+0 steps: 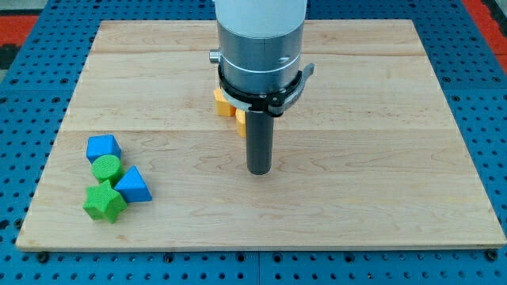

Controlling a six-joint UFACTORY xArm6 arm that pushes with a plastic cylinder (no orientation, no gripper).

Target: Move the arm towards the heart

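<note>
The arm carried no gripper; my tip (pixel 260 170) rested on the board (pixel 380 158), just below the half-hidden yellow blocks (pixel 226 104), well right of the blue-green cluster (pixel 111 188).

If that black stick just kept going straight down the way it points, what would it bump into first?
Only the wooden board. My tip points straight down and looks to be resting on it already. No block sits under it: the orange pieces lie behind the rod, toward the view's top, partly hidden.
</note>
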